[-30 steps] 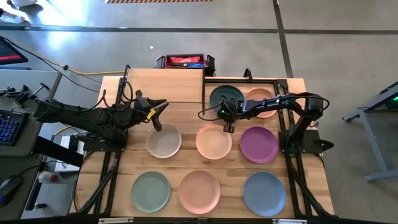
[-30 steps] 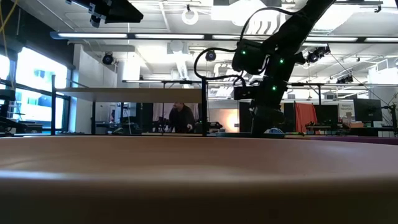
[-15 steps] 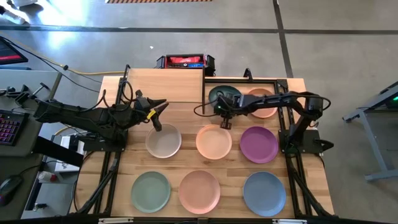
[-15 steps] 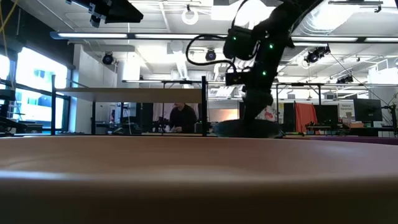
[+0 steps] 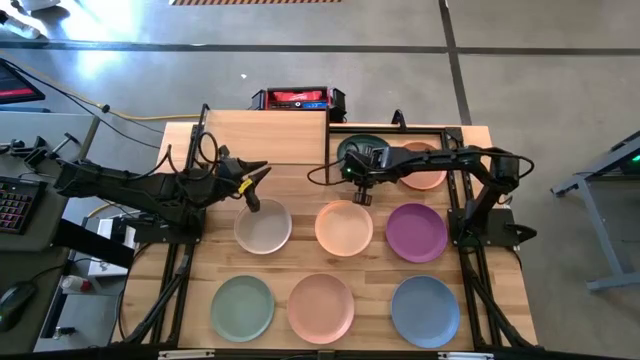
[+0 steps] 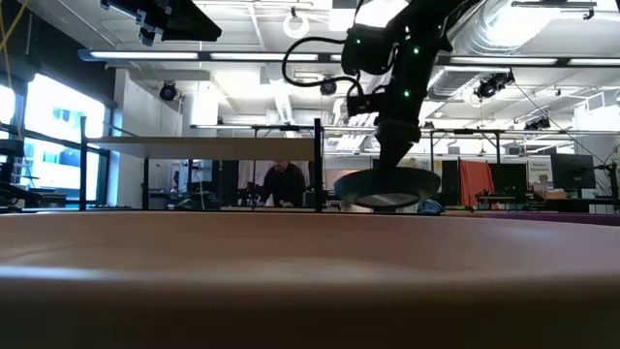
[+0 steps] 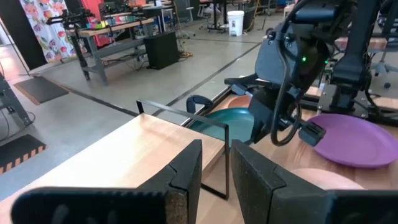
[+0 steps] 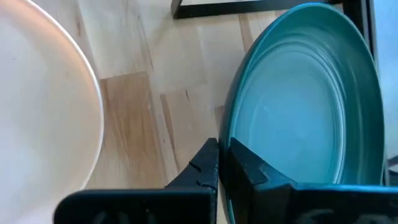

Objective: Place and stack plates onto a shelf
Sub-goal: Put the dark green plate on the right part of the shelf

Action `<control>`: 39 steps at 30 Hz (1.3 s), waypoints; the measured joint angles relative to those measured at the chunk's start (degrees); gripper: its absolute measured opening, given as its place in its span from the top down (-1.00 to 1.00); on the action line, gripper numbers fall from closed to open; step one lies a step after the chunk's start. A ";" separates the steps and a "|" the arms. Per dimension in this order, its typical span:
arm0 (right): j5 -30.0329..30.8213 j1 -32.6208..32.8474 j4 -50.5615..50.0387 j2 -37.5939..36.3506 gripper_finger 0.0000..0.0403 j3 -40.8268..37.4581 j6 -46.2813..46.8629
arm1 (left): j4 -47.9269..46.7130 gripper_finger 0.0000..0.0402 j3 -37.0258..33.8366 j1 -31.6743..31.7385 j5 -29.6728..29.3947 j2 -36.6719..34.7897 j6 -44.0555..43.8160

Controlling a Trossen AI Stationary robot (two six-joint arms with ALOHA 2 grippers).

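Right pincer (image 8: pixel 219 163) clamped on teal plate (image 8: pixel 305 112) rim; plate now lifted clear of counter (image 5: pixel 300 260), previously resting. Shelf (image 5: pixel 265 136) at 11 o'clock, bare. Left pincer (image 7: pixel 214 171) slightly parted, empty, waiting near beige plate (image 5: pixel 263 228).

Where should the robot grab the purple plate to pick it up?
By its thin rim. The purple plate lies flat on the table, so a gripper should come from above, one finger inside the raised edge and one outside, on the open side facing the blue plate.
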 joint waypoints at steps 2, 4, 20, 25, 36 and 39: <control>0.79 0.31 -1.62 0.00 1.00 1.20 1.17 | -0.02 0.63 0.00 0.00 0.00 0.00 -0.23; 1.74 0.61 -3.55 0.00 1.00 2.45 2.14 | -0.01 0.63 0.00 0.00 0.00 0.00 -0.23; 11.52 1.29 -19.36 0.00 1.00 17.05 6.90 | -0.17 0.63 0.00 0.00 1.22 0.00 4.28; 14.88 1.29 -20.40 0.00 1.00 23.32 5.51 | -0.17 0.63 0.00 0.00 1.24 0.00 4.28; 11.34 1.25 -1.77 -0.02 1.00 31.63 -5.86 | -0.08 0.63 0.00 0.00 1.25 -0.93 3.04; 7.64 1.12 3.61 -0.02 1.00 31.63 -8.93 | -0.05 0.63 0.00 0.00 1.23 -2.16 2.62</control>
